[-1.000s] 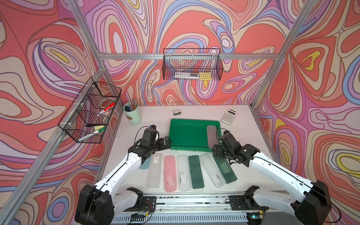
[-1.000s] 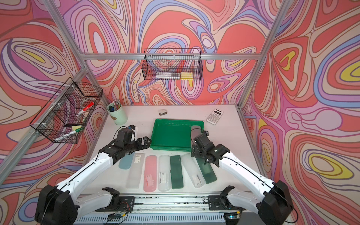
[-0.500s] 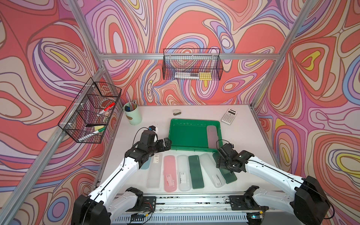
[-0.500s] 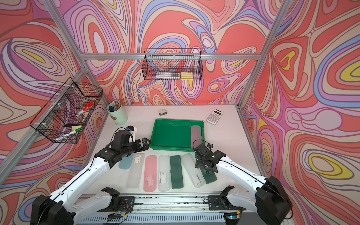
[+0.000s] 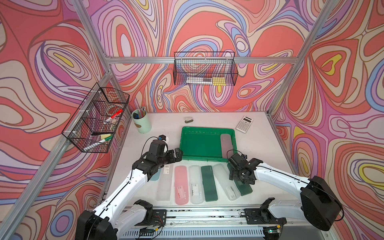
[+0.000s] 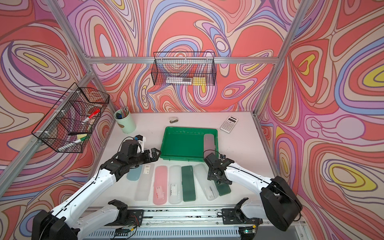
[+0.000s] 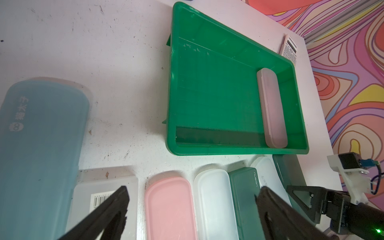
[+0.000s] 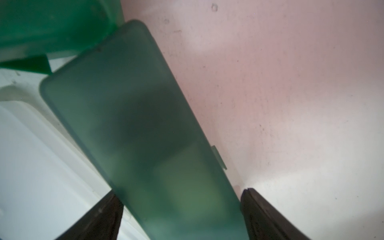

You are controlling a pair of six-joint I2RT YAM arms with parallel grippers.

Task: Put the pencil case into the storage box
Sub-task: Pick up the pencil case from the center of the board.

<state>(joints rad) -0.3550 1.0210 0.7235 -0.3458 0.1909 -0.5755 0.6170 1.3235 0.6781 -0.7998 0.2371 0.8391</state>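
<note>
The storage box (image 5: 207, 129) (image 6: 191, 129) (image 7: 228, 151) is a bright green tray in mid-table. One greyish-pink pencil case (image 5: 226, 145) (image 7: 272, 108) lies inside along its right wall. Several more cases lie in a row in front of it. My right gripper (image 5: 240, 179) (image 8: 181, 193) is low over the rightmost one, a translucent green pencil case (image 5: 244, 188) (image 8: 145, 124), open with a finger on each long side. My left gripper (image 5: 179, 154) (image 7: 193, 190) hovers open and empty near the tray's front left corner.
The row also holds a teal case (image 5: 155, 176), a clear barcoded one (image 5: 165, 182), pink (image 5: 181, 185), clear (image 5: 196, 185), dark green (image 5: 208, 182) and clear (image 5: 226, 180). A calculator (image 5: 244, 124), pen cup (image 5: 141, 122) and wall wire baskets (image 5: 204, 71) stand behind.
My right gripper has drawn back from the tray's front right corner and come down over the translucent green case, its jaws wider. The left gripper has shifted slightly.
</note>
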